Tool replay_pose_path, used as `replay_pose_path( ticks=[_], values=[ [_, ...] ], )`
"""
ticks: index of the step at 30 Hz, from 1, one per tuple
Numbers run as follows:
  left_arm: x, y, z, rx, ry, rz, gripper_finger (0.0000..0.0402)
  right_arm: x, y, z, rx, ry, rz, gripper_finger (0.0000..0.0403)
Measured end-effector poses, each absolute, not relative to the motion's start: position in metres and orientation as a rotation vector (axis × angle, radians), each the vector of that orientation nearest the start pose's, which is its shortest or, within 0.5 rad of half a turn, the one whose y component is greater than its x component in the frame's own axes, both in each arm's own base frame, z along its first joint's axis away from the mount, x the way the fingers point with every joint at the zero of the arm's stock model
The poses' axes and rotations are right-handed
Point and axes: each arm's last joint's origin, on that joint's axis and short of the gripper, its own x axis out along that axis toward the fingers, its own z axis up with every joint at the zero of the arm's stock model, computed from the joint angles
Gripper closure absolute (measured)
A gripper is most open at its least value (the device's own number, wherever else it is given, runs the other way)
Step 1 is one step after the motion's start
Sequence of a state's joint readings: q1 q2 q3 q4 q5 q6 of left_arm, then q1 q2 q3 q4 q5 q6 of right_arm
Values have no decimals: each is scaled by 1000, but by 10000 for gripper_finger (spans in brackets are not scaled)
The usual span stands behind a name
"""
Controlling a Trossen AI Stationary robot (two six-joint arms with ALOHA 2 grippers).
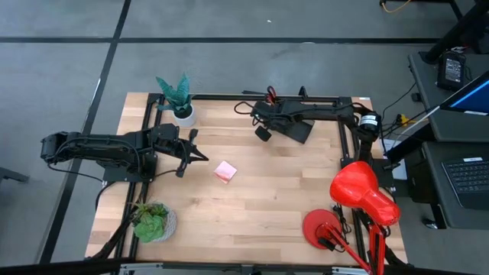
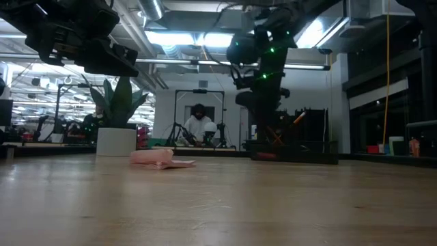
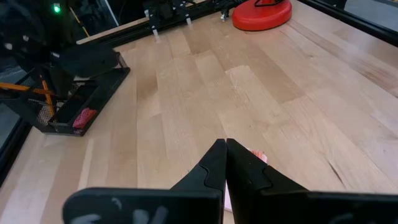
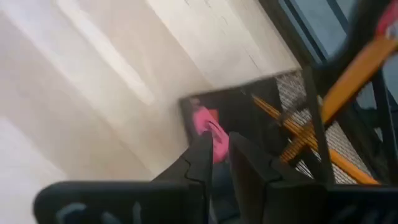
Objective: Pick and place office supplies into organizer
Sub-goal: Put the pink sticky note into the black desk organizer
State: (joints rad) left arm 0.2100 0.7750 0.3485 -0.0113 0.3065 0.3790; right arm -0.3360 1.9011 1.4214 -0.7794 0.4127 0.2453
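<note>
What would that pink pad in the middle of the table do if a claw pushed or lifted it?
The pink pad lies flat and thin, so it would probably slide, not roll. Its edges look ruffled in the low view, so its sheets may flop or fan when lifted.

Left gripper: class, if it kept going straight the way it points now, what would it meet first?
Probably the pink sticky-note pad, lying just beyond the shut left gripper; depth is uncertain, so it might pass above it.

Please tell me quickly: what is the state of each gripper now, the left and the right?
Left gripper: shut, empty, above the pink sticky-note pad.
Right gripper: over the organizer, closed on a small pink eraser.
</note>
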Motion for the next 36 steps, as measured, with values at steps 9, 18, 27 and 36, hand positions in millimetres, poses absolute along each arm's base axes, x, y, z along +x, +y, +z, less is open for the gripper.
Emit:
replay_pose_path(
  ticks=[9,18,27,36],
  values=[
    [164,26,201,247,400,-170,400,377,-108,231,43,1138,-661,348],
    [164,26,201,214,402,-164,400,398,-49,255,-38,1057,-520,348],
    [163,18,197,151,452,-205,400,398,32,251,-118,974,-524,348],
    [175,-4,179,105,594,-131,400,407,82,260,-91,768,-410,348]
  ],
)
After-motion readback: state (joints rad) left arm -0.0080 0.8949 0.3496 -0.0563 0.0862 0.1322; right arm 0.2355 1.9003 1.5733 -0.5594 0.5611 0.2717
